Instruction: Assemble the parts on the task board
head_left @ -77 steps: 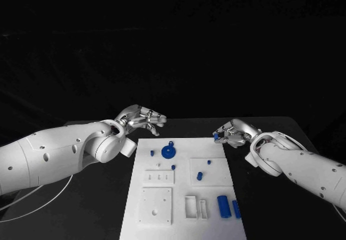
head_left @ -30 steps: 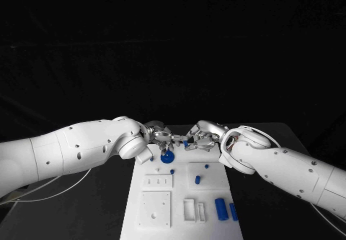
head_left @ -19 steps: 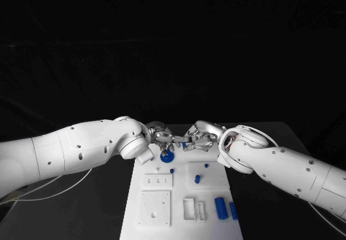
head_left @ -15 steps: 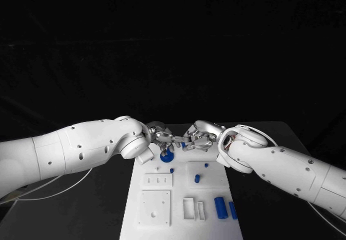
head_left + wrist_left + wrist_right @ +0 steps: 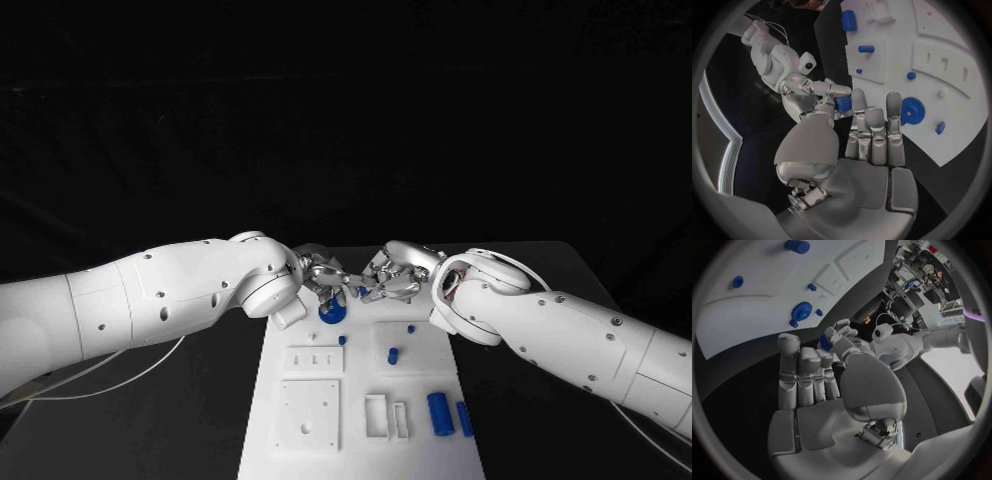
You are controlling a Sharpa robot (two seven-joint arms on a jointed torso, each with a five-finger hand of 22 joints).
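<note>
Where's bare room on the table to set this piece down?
Free: black table strips flanking the white task board, though the arms overhang them. Crowded: the board's far end, where left hand and right hand meet over the blue gear.

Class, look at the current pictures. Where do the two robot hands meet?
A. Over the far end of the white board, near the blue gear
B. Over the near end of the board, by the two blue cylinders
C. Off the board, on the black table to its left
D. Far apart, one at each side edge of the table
A: the left robot hand and right robot hand come together just above the blue gear at the board's far end.
</note>
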